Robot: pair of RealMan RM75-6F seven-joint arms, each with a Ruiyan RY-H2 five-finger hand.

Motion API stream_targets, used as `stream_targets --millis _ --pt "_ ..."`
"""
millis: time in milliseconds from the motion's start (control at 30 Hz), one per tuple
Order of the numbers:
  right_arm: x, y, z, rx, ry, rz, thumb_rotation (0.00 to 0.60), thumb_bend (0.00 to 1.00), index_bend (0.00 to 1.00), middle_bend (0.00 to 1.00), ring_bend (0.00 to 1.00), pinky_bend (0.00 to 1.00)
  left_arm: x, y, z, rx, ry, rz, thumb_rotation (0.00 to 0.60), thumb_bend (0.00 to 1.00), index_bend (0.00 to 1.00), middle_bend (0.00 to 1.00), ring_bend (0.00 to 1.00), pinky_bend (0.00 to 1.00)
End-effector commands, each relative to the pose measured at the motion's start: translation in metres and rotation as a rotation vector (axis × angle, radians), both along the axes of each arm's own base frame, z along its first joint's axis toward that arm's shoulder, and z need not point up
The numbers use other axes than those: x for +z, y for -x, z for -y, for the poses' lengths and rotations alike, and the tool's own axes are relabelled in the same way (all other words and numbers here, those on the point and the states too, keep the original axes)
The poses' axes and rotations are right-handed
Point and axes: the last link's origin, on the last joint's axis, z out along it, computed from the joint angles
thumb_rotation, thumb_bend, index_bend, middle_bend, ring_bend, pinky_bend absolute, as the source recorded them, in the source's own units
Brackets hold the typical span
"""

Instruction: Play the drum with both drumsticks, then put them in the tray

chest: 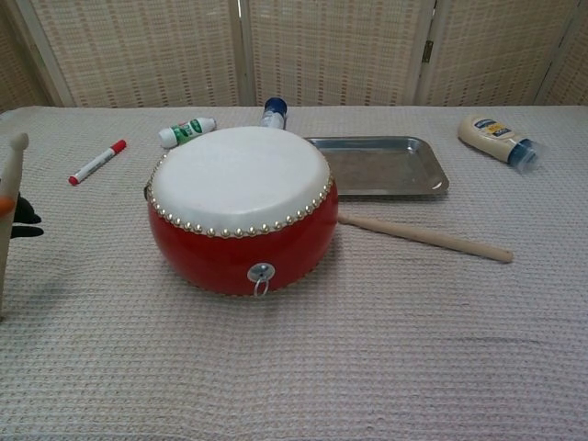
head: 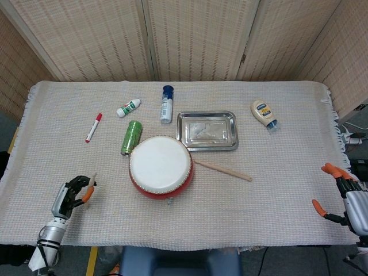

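A red drum (head: 160,168) (chest: 241,209) with a white skin sits mid-table. My left hand (head: 70,196) is at the front left, lifted off the cloth, and grips one wooden drumstick (chest: 11,197) that now stands nearly upright; only its tip (head: 92,178) shows above the hand in the head view. The second drumstick (head: 222,170) (chest: 423,237) lies flat on the cloth just right of the drum. Behind it rests the empty metal tray (head: 207,130) (chest: 380,166). My right hand (head: 347,196) hovers at the table's front right edge, fingers apart, holding nothing.
Behind the drum lie a green can (head: 131,137), a blue-capped bottle (head: 167,104), a small white tube (head: 128,107) and a red marker (head: 93,127). A mayonnaise bottle (head: 264,114) lies at the back right. Woven screens stand behind the table.
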Motion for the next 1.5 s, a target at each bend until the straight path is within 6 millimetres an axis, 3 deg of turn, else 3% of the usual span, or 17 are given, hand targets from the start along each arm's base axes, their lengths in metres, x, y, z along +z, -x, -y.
stream_targets --millis 33,200,467,633,933,1233,1500 --pt "0.0 0.0 0.0 0.0 0.0 0.0 0.495 0.27 0.05 0.15 0.04 0.17 0.002 0.017 -0.003 0.038 0.034 0.15 0.6 0.53 0.48 0.46 0.35 0.29" --pt "0.001 -0.001 0.0 -0.002 0.003 0.0 0.496 0.27 0.05 0.15 0.04 0.15 -0.006 0.025 -0.007 0.16 0.067 0.415 0.6 0.53 0.45 0.45 0.36 0.36" --pt "0.0 0.0 0.0 -0.006 0.002 0.003 0.495 0.27 0.05 0.15 0.04 0.14 -0.006 0.033 -0.01 0.199 0.062 0.492 0.6 0.53 0.42 0.46 0.41 0.45" --pt "0.001 -0.001 0.001 0.003 0.002 0.011 0.497 0.27 0.05 0.15 0.04 0.14 -0.005 0.035 -0.008 0.192 0.05 0.445 0.6 0.51 0.42 0.52 0.49 0.51" --pt "0.006 -0.009 0.006 0.041 0.009 0.015 0.496 0.27 0.05 0.15 0.04 0.14 -0.005 0.032 0.002 0.164 0.024 0.321 0.6 0.38 0.55 0.68 0.63 0.59" --pt "0.006 -0.02 0.012 0.081 0.0 0.023 0.497 0.27 0.05 0.15 0.04 0.14 -0.01 0.036 0.014 0.151 0.028 0.195 0.6 0.37 0.66 0.78 0.73 0.7" --pt "0.005 -0.023 0.012 0.087 -0.005 0.031 0.497 0.27 0.05 0.15 0.04 0.14 -0.013 0.039 0.023 0.135 0.029 0.122 0.6 0.37 0.69 0.8 0.75 0.72"
